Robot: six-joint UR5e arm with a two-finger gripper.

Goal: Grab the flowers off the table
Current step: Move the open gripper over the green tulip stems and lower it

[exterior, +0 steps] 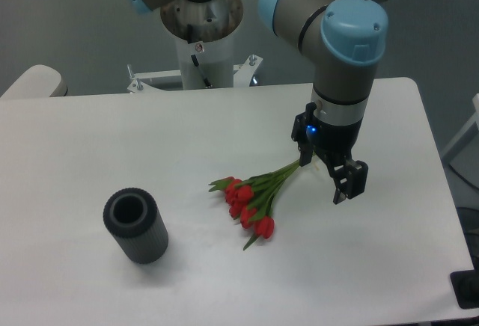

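Observation:
The flowers [251, 199] are a small bunch of red tulips lying on the white table [224, 131], right of centre. The heads point to the lower left and the green stems run up to the right. My gripper [326, 176] hangs over the stem ends, pointing down, with its jaws open. In the picture the stem tips run behind its left finger [305, 152]; the right finger [349, 182] stands apart to the right. The last bit of the stems is hidden behind the left finger, so I cannot tell whether they touch it.
A dark grey ribbed cylinder [136, 226] stands on the table at the lower left, its open top facing up. The arm's base and mount [200, 34] are at the table's far edge. The table's right edge is close to the gripper.

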